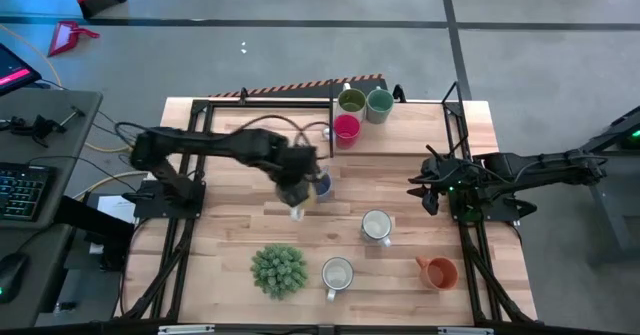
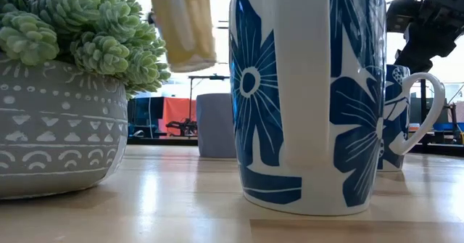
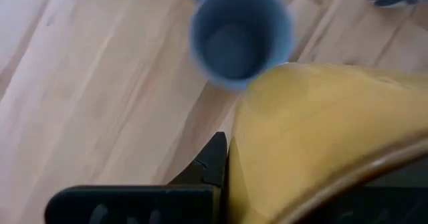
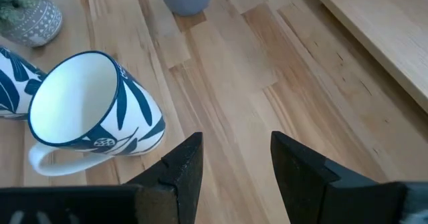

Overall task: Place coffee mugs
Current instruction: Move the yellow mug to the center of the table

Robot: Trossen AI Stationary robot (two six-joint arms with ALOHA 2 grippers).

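Cream-yellow mug [image 2: 184, 24] hangs lifted above the table centre, pinched in the left gripper [image 1: 296, 197], directly beside and above the blue-grey mug [image 3: 239, 35]. Right gripper [image 4: 231, 167] waits at the right, fingers spread, empty, farther off.

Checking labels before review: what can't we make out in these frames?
- Left gripper hold on the yellow mug: wrist covers it in high view, mug fills left wrist view.
- Blue-grey mug handle: blurred in left wrist view.
- Floral mug rim: cut off by low view's top edge.
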